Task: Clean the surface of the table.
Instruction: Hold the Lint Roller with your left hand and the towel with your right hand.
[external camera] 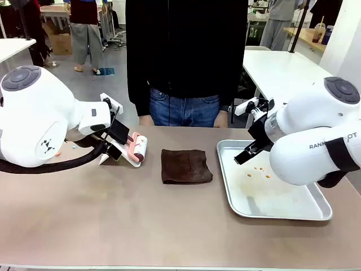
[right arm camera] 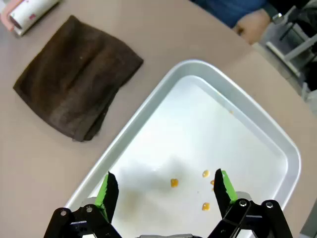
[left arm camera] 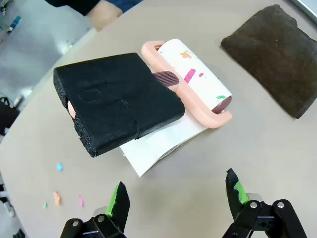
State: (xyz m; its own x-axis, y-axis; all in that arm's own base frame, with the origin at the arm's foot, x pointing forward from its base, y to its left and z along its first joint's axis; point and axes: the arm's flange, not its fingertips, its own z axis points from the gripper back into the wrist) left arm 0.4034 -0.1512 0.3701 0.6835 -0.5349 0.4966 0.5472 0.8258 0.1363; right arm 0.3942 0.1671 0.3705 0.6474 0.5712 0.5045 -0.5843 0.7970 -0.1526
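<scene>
The brownish-tan table [external camera: 113, 214] carries a folded dark brown cloth [external camera: 186, 165] at its middle. Left of the cloth lies a pink lint roller [left arm camera: 190, 79] on a white sheet [left arm camera: 163, 141], with a black foam block [left arm camera: 119, 99] resting over its handle. My left gripper [left arm camera: 177, 196] hovers open just short of the block, holding nothing. Small coloured scraps [left arm camera: 57, 198] dot the table beside it. My right gripper [right arm camera: 166, 191] hangs open above the silver tray [right arm camera: 277, 148], over a few orange crumbs [right arm camera: 173, 182].
A person in black stands at the table's far edge, one hand [right arm camera: 252, 22] near the tray's far corner. The tray [external camera: 316, 212] fills the right side of the table. Bare tabletop stretches along the near edge.
</scene>
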